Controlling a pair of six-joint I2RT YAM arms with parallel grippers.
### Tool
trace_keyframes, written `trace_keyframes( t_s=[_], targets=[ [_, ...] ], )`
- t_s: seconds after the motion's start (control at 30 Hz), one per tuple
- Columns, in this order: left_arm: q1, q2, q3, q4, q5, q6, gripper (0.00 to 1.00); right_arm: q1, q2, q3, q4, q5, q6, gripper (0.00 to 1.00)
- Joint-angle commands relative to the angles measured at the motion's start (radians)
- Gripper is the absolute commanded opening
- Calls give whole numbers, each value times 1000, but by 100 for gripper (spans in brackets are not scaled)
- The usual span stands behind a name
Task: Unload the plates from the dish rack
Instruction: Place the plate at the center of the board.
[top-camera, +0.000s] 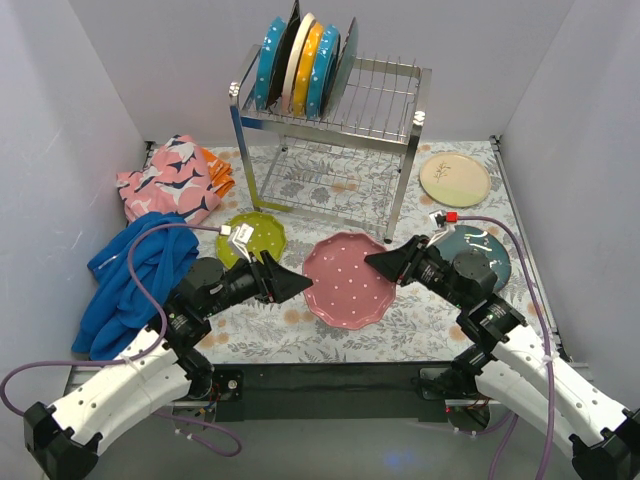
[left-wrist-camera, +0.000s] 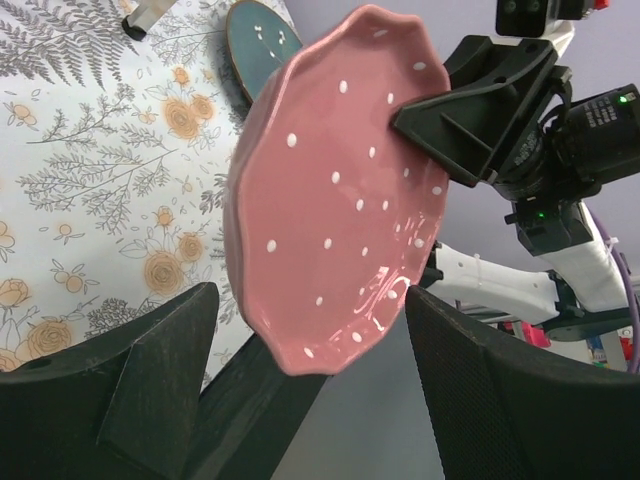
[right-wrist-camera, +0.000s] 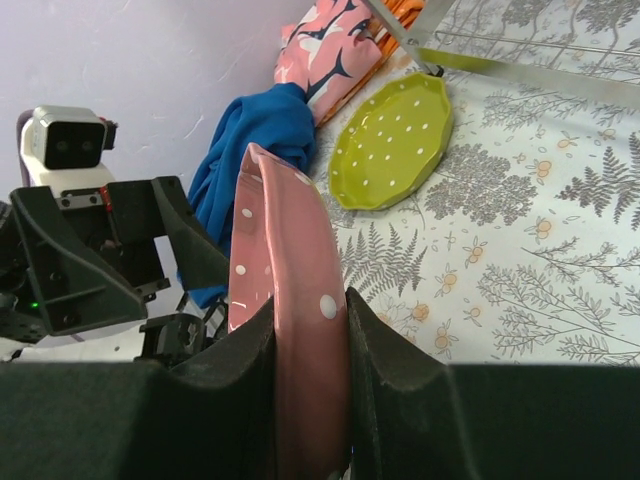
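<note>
The right gripper (top-camera: 375, 263) is clamping the right rim of the tilted pink plate (top-camera: 345, 288). The left gripper (top-camera: 302, 287) is hovering, jaws wide apart, at its left edge.

**Pink Plate's Rim Lost in the Claw**

Seen from the right wrist, the pink dotted plate (right-wrist-camera: 290, 290) stands edge-on in the right claw (right-wrist-camera: 310, 310), its lower rim buried between the fingers and cut off by the picture's bottom edge. From the left wrist, the dark teal plate (left-wrist-camera: 262, 40) shows in large part behind it. Overhead, the plates (top-camera: 300, 60) standing in the dish rack (top-camera: 380, 100) overlap tightly. The left arm (top-camera: 120, 390) and right arm (top-camera: 540, 370) are cropped at the bottom.
</note>
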Motion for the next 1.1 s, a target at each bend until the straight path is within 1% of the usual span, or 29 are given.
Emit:
trace_keyframes(
  t_s=[0.0,0.17,0.23,0.3,0.37,0.4,0.5,0.53,0.6,0.63,0.67,0.83,0.87,0.93,0.97,1.03,1.07],
  targets=[
    [-4,31,30,-5,-35,28,74,0,-6,24,270,-67,84,1],
    [-4,76,37,-71,-80,64,73,0,-17,4,293,-63,79,1],
    [-4,74,30,-68,-75,68,73,0,-12,-5,302,-72,79,1],
    [-4,67,14,-22,-40,67,72,0,-2,-23,341,-87,97,1],
    [-4,68,8,24,-12,50,70,0,26,-40,392,-135,117,1],
    [-4,73,5,37,18,42,67,-2,37,-49,414,-152,131,1],
    [-4,96,-9,90,64,9,48,-2,70,-91,504,-192,162,1],
    [-4,99,-22,101,93,-2,30,-2,78,-114,526,-195,162,1],
    [-4,102,-42,138,121,-43,15,-3,84,-128,537,-190,157,1],
    [-4,100,-65,149,132,-59,2,-8,89,-143,546,-189,153,1],
    [-4,99,-73,162,135,-83,0,-11,92,-147,549,-192,150,1],
    [-3,111,-64,140,140,-93,0,-54,141,-157,561,-239,146,2],
    [-3,111,-53,120,123,-93,0,-63,146,-163,558,-244,142,11],
    [-3,96,-46,98,97,-102,0,-95,153,-174,558,-250,139,23],
    [-3,90,-42,84,69,-105,0,-107,153,-184,557,-253,143,34],
    [-3,79,-36,74,52,-116,0,-152,158,-194,558,-280,148,41],
    [-3,76,-35,72,46,-120,0,-169,163,-195,558,-293,149,47]
  ],
)
